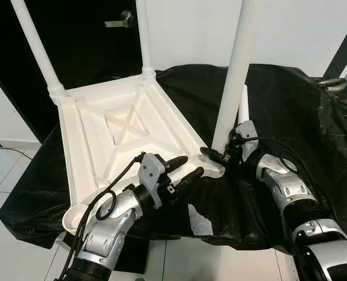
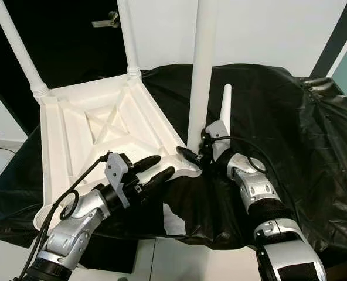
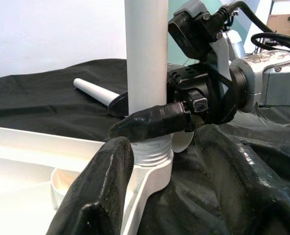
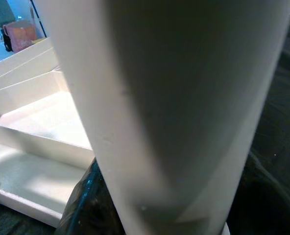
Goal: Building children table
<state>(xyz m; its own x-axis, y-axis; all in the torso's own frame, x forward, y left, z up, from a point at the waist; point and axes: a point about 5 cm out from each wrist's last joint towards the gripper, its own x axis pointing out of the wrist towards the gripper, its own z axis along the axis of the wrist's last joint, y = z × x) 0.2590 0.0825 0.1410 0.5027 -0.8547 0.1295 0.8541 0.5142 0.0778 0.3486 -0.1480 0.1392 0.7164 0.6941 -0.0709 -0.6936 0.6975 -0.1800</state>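
A white children's table top [image 1: 80, 146] lies upside down on a black-covered surface. Two white legs [image 1: 36, 47] [image 1: 143, 35] stand in its far corners. A third leg [image 1: 235, 76] stands upright in the near right corner socket [image 3: 152, 159]. My right gripper [image 1: 211, 153] is shut on it just above the socket, one black finger [image 3: 150, 122] crossing its front. My left gripper [image 1: 194, 165] is open, hovering at the table's near edge close to that corner. A loose leg [image 2: 225, 105] lies on the cloth behind. The near left corner socket [image 1: 77, 218] is empty.
The black cloth [image 1: 291, 105] drapes over the whole work surface, with its front edge close to me. A white patch [image 1: 200, 221] hangs at the front edge. Behind stand a dark door with a lever handle [image 1: 122, 21] and a white wall. Tiled floor lies at the left.
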